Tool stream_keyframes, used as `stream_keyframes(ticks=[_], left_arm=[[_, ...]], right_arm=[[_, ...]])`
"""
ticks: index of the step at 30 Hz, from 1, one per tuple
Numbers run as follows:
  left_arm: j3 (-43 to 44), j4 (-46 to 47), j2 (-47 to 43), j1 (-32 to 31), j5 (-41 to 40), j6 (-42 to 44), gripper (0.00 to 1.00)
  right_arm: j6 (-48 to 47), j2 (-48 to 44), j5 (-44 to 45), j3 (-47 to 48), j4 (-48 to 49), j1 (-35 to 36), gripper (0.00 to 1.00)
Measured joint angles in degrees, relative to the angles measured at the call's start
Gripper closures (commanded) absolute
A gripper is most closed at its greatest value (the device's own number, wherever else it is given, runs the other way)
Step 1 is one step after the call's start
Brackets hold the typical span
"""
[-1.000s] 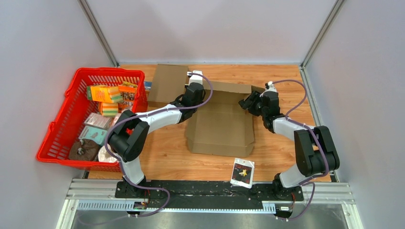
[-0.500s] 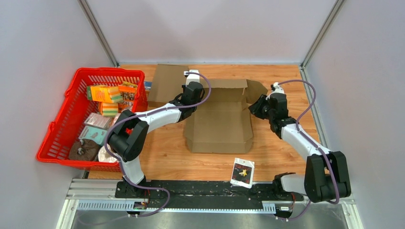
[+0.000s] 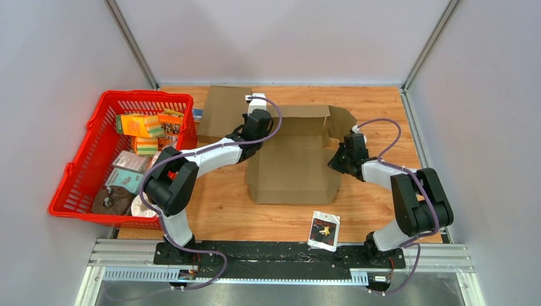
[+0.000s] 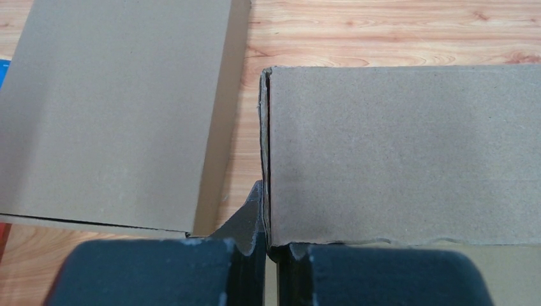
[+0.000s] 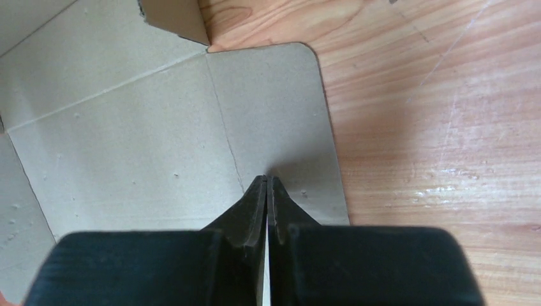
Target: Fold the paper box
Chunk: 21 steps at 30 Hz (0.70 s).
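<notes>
Paper box pinched by left tool, closed right tool over flap.

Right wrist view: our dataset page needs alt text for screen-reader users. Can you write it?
The right end effector, its black fingers closed together with nothing visible between them, points at a flat, round-cornered flap of the paper box. Wooden table fills the right side.

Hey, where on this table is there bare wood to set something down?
Bare wood: the near strip between red basket and paper box, under the left arm; the far right corner past the box's flap. Crowded: the gap between the flat cardboard sheet and the box, where the left gripper clamps the box wall.
</notes>
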Motion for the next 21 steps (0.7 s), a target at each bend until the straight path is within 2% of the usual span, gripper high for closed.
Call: stream_keyframes(ticks=[4,13,19,21], left_arm=[[0.0,-0.02,0.0,-0.02,-0.15,-0.02,1.0],[0.0,-0.09,0.0,-0.02,-0.37,-0.15,1.0],[0.0,-0.17,0.0,-0.02,-0.76,-0.22,1.0],[0.0,-0.17,0.0,-0.02,-0.81,-0.22,1.0]], right_arm=[[3.63,-0.31,2.27,-1.16,1.44,0.46,0.81],[14.05,-0.2,3.08,-1.16,0.68,-0.28,0.81],[16.68,-0.48,-2.08,-3.61,6.05,-2.49,0.59],[16.11,-0.63,-2.62,-3.67,6.69,-2.51,0.56]])
